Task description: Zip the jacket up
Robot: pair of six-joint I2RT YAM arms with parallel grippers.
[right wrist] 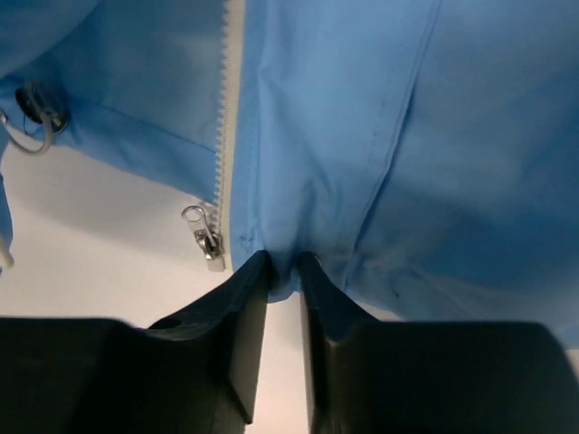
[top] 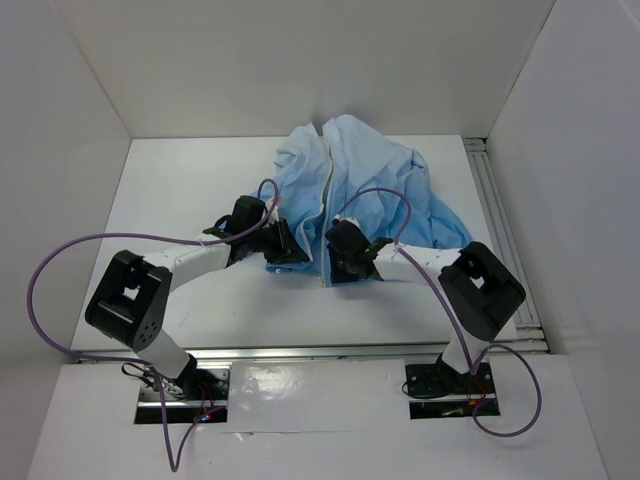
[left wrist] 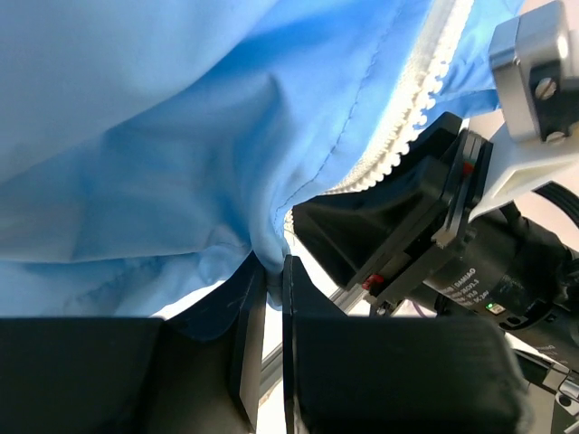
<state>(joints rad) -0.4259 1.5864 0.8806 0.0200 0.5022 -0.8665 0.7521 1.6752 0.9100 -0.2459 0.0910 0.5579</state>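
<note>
Jacket (top: 370,180) upper centre of top view, zip looks undone. Left gripper (left wrist: 274,267) clamped on hem. Right gripper (right wrist: 283,262) narrow, hem between tips, grip unclear. Slider (right wrist: 210,240) at bottom; whole run left.

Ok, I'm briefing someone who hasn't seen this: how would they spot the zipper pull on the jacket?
On the white table lies the light-blue jacket; the right gripper pinches its near hem. Just left of that grip the white zipper strip ends, and the zipper pull is the small silver piece hanging there, the only shiny thing on the teeth.
</note>
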